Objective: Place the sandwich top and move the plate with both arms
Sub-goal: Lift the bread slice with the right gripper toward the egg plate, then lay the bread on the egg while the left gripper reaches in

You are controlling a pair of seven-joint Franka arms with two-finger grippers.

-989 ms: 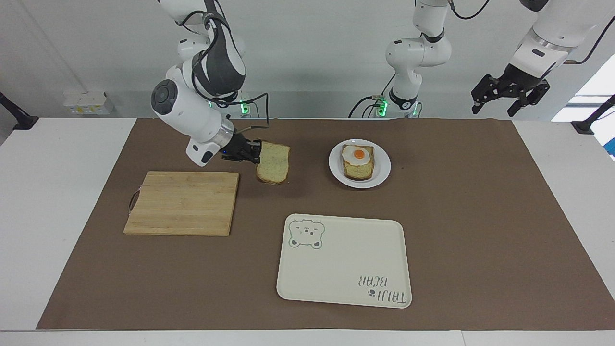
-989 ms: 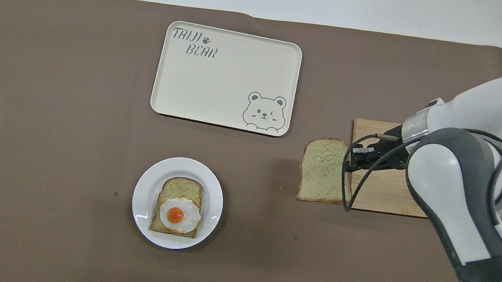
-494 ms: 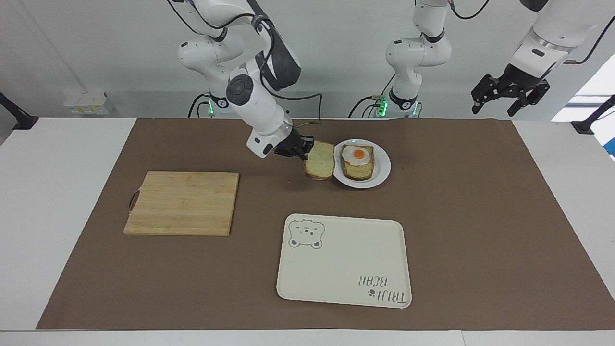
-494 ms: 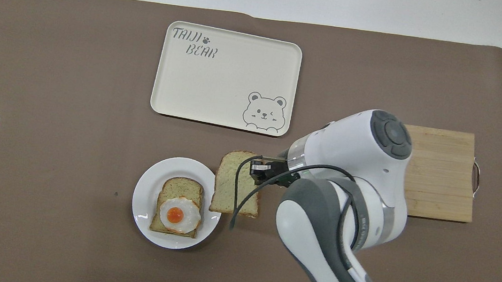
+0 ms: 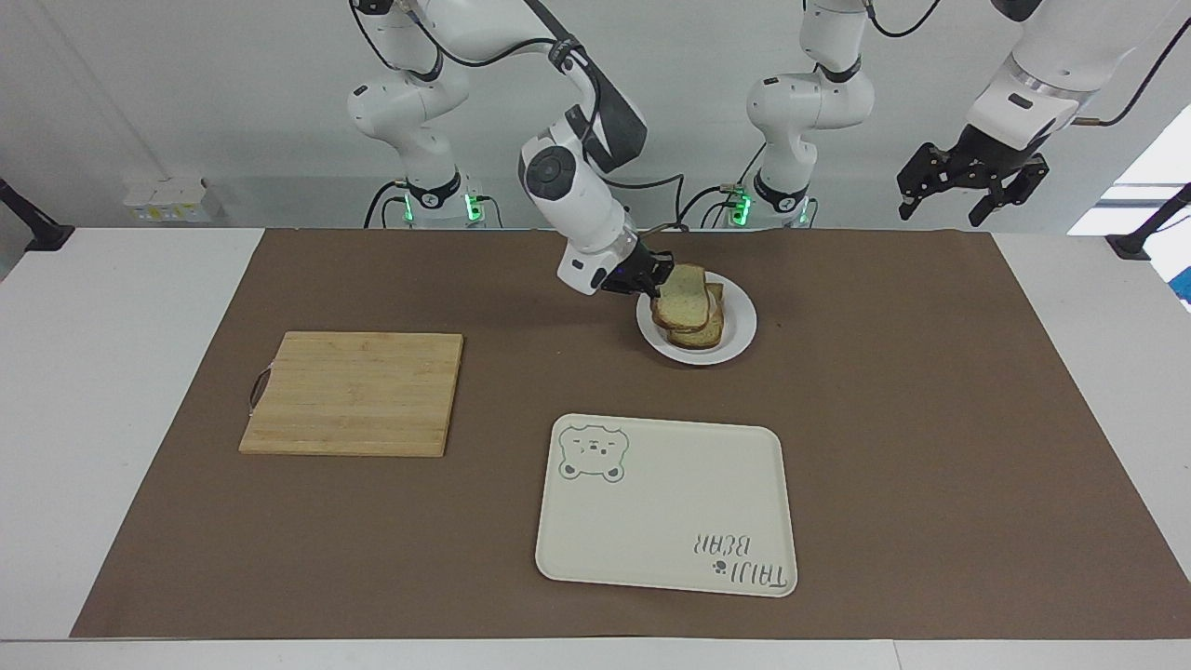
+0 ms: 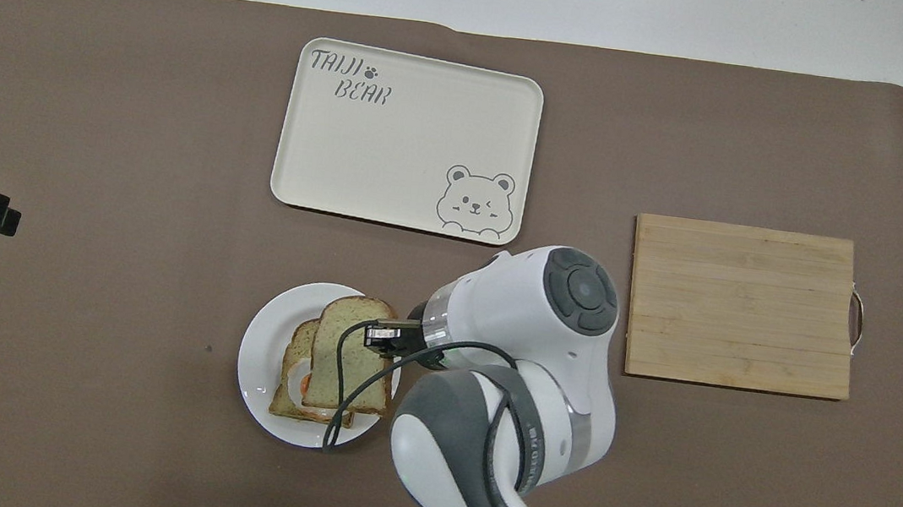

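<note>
Sandwich top [image 5: 681,296] moved over plate [image 5: 742,328], gripped by right tool [image 5: 651,276].

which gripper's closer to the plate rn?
Right. The right gripper is over the plate, holding the sandwich top above the egg-topped slice. The left gripper hangs raised over the mat's side at its own end, waiting.

- Right gripper [image 5: 654,276] is over the plate's edge, fingers clamped, wrist angled downward.
- Left gripper [image 5: 968,181] waits raised at its table end, fingers spread.
</note>
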